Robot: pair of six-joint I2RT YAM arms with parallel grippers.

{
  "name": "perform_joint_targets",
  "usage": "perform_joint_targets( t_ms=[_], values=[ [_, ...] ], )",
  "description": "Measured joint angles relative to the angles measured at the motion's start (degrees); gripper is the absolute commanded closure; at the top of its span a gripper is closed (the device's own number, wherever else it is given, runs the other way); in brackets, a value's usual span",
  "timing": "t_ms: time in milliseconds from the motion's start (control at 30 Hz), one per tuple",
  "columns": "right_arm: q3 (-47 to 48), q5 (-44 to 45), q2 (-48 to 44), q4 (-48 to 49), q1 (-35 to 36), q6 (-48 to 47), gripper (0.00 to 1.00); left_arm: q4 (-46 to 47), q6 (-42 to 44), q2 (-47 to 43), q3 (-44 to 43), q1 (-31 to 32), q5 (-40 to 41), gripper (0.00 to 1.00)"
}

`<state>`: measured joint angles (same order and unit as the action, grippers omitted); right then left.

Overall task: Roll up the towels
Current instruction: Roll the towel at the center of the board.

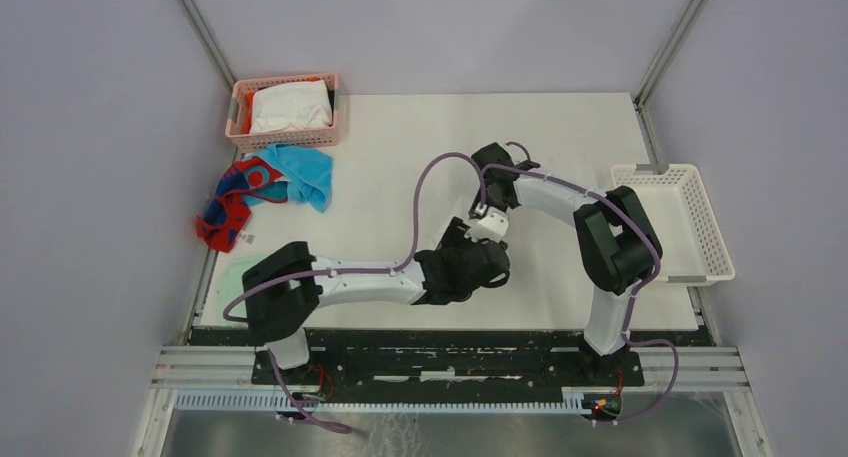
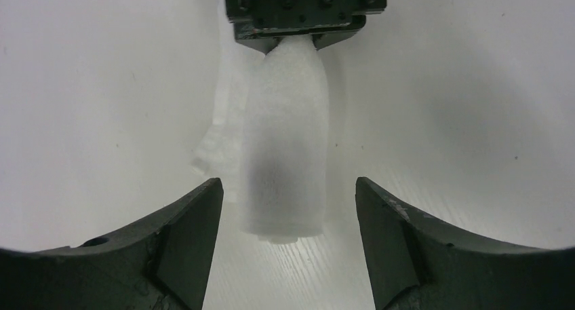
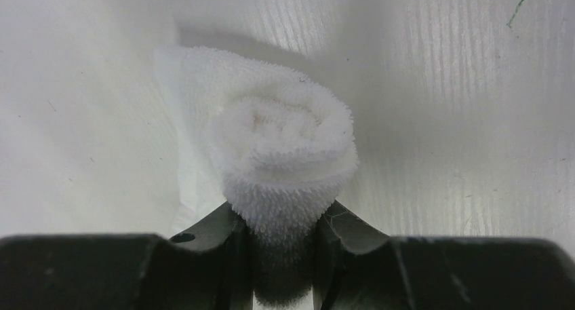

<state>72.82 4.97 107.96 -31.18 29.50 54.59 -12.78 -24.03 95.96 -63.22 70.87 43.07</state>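
A white towel (image 2: 288, 140) lies rolled into a tight cylinder on the white table. My right gripper (image 3: 281, 218) is shut on one end of the roll (image 3: 285, 140), whose spiral face shows just past its fingers. My left gripper (image 2: 288, 188) stands open at the other end, with a finger on each side and a clear gap to the cloth. In the top view both grippers, left (image 1: 488, 262) and right (image 1: 490, 227), meet at mid-table and hide the roll. The turquoise towel (image 1: 305, 172) and the red towel with blue blotches (image 1: 232, 202) lie crumpled at the far left.
A pink basket (image 1: 285, 137) holding a white cloth (image 1: 290, 105) stands at the back left. A white basket (image 1: 722, 247) sits off the table's right edge. A pale mint cloth (image 1: 232, 277) lies near the left arm's base. Grey walls close in both sides.
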Motion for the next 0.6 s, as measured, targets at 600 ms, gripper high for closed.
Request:
perform_joint_targets(
  t_ms=[600],
  values=[
    [0.22,-1.29,0.17,-0.37,0.02,-0.98,0.76,7.58,15.78,17.77,-1.62,1.53,8.85,0.45]
  ],
)
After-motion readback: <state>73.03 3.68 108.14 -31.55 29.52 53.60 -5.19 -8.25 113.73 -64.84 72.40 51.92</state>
